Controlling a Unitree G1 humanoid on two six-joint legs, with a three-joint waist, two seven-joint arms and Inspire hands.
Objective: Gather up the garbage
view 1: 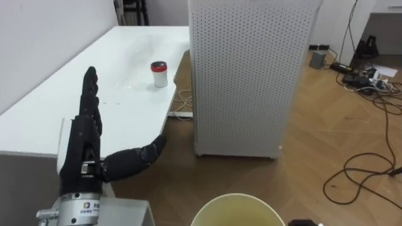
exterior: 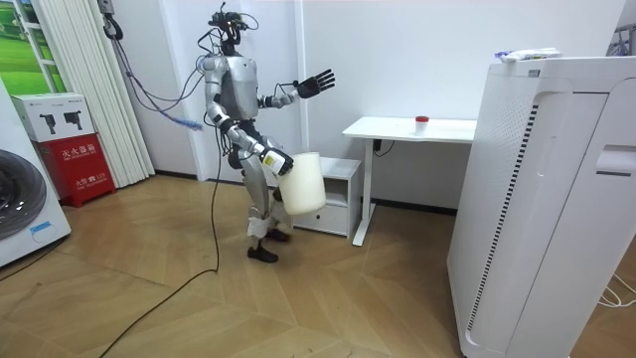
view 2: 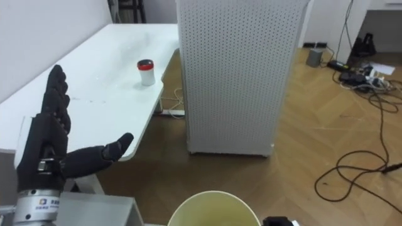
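While the left hand (view 1: 81, 147) spreads open, the bin (view 1: 239, 210) hangs at the right hand (exterior: 271, 157), grip unclear.

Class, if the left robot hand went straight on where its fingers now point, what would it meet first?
Probably nothing nearby: the open left robot hand points over the white rectangular table, passing left of the small white red-lidded jar. Its height above the tabletop is unclear.

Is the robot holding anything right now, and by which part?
Its right hand carries a pale bin by the rim; the left hand is open, empty.
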